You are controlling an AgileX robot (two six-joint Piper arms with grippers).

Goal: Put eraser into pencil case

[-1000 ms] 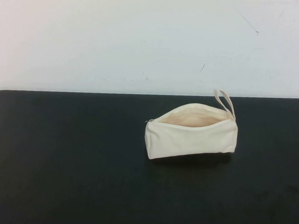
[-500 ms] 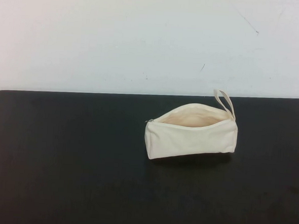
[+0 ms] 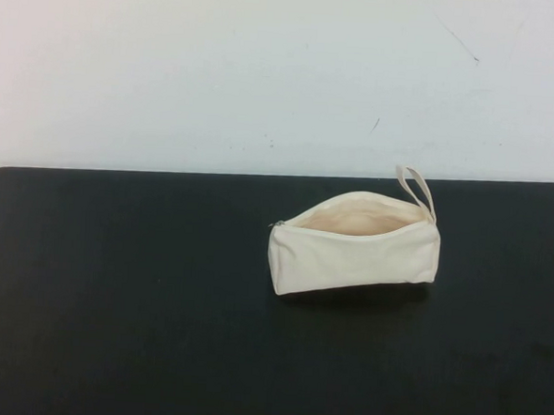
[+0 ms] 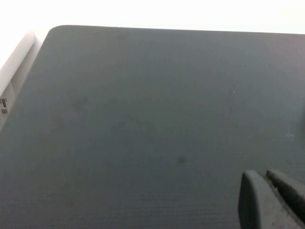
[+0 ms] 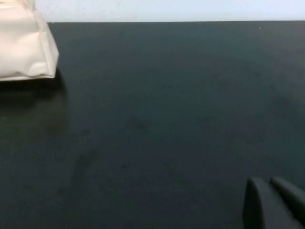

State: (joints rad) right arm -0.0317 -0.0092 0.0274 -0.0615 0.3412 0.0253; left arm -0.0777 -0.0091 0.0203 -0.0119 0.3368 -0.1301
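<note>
Case (image 3: 354, 256) is lying on the black table (image 3: 111, 301), right of centre toward the far edge, zip gaping, loop strap at its far right end. No eraser is showing anywhere. Left gripper (image 4: 276, 200) is hanging over bare tabletop, right gripper (image 5: 276, 202) near the case's end; each showing only dark finger stubs, opening unreadable.

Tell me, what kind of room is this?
Probably a bare robot test bench: a black table against a plain white wall, holding an open pencil case. Left gripper and right gripper hover above it.
</note>
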